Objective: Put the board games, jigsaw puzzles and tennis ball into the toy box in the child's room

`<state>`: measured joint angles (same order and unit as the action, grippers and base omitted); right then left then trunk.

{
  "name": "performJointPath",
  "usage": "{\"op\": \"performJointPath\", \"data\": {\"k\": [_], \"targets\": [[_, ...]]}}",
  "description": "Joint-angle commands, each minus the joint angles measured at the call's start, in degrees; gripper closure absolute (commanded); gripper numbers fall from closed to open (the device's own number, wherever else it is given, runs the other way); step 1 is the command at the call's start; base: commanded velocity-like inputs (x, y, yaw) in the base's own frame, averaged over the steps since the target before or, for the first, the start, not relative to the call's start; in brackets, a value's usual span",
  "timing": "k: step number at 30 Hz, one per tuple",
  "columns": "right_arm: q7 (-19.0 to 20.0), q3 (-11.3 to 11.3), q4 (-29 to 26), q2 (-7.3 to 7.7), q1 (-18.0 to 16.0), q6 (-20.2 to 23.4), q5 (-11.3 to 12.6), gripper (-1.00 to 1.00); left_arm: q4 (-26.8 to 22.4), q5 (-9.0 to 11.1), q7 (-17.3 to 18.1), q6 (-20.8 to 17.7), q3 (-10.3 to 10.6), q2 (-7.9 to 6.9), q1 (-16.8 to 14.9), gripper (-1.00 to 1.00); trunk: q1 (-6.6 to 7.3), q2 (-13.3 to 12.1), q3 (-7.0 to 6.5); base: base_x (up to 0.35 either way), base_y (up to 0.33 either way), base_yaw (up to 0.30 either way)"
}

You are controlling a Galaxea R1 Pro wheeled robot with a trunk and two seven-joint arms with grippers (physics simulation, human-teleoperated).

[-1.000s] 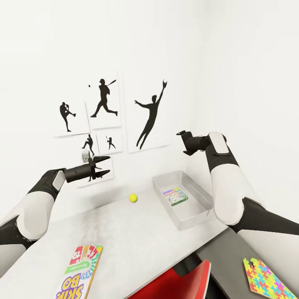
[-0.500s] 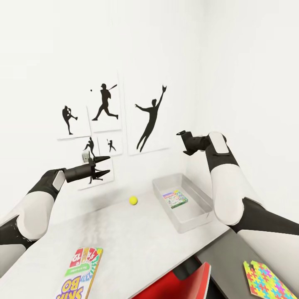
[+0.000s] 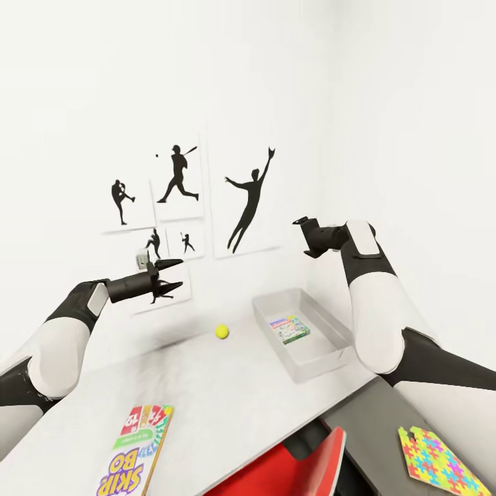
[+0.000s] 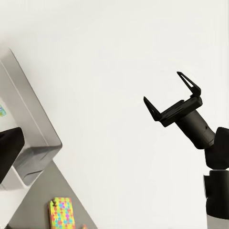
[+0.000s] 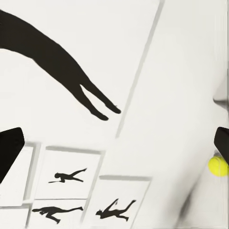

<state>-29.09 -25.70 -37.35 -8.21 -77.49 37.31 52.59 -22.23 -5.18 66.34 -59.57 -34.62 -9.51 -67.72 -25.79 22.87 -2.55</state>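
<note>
Both claws, left (image 3: 173,274) and right (image 4: 172,98), hung wide and empty above the pale grey surface (image 3: 227,386), apparently between pickups. One colourful flat game box (image 3: 289,328) lay in the shallow grey toy box (image 3: 329,324); the small yellow-green tennis ball (image 3: 222,331) sat on the table to the left of the toy box.

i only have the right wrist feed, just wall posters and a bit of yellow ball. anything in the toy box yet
Observer: Yes, the head view shows one board game lying flat in the toy box.
Operator: other toys
Observer: A Skip-Bo box lies on the table's near edge.
Operator: puzzles
Observer: One jigsaw puzzle lies on the dark lower top.
Operator: is my right gripper holding anything
Observer: No, the left wrist view shows the right gripper open and empty.
</note>
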Motion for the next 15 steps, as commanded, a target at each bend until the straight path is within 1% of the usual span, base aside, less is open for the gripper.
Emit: {"op": "performJointPath", "data": {"k": [1,4,10,15], "targets": [[-0.56,-0.24,-0.09,-0.05,-0.03,0.05,0.6,-1.0,0.0,-0.55,0.37,-0.43,-0.38,0.03,-0.04,-1.0,0.01,0.05,0.03,-0.246,0.0,0.0],[-0.56,-0.23,-0.09,-0.05,-0.03,0.05,0.59,-1.0,0.0,-0.54,0.37,-0.43,-0.37,0.02,-0.04,-1.0,0.01,0.05,0.01,-0.168,0.0,0.0],[-0.55,-0.23,-0.09,-0.05,-0.03,0.05,0.62,-1.0,0.0,-0.58,0.37,-0.43,-0.37,0.07,-0.04,-1.0,0.01,0.05,0.0,-0.079,0.0,0.0],[-0.54,-0.28,-0.09,-0.04,-0.03,0.05,0.65,-1.0,0.0,-0.57,0.37,-0.43,-0.36,0.1,-0.04,-1.0,0.01,0.05,-0.05,-0.234,0.0,0.0]]}}
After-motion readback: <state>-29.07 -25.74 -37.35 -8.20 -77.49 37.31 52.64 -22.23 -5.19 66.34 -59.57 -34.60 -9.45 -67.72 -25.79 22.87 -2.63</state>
